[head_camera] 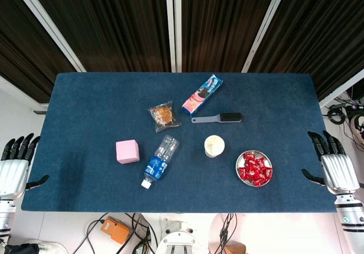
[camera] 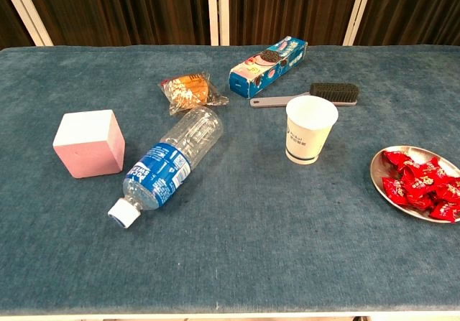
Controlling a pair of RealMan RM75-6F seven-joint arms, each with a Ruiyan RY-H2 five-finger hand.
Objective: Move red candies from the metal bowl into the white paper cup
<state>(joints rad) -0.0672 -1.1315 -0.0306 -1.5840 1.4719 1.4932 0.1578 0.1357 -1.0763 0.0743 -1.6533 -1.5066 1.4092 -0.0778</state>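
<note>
Two hands are seen only in the head view, both off the table edges: the left hand (head_camera: 13, 171) beside the left edge, the right hand (head_camera: 335, 166) beside the right edge, each with fingers spread and nothing held. Red candies (head_camera: 255, 169) are piled in the metal bowl (head_camera: 240, 162), which is set near the front right of the blue table (head_camera: 85, 106); in the chest view the bowl is cut by the right frame edge. The white paper cup (head_camera: 214, 146) is stood upright just left of the bowl, apart from it, mouth open; whether anything is in it cannot be told. A dark brush with a grey handle (head_camera: 218, 118) is laid behind the cup. A blue cookie box (head_camera: 202, 94) is angled behind the brush. A wrapped snack in clear plastic (head_camera: 164, 116) is placed left of the box. A clear water bottle with a blue label (head_camera: 160, 161) is laid on its side, white cap pointed toward the front edge. A pink cube (head_camera: 127, 151) is set left of the bottle, apart from it.
</note>
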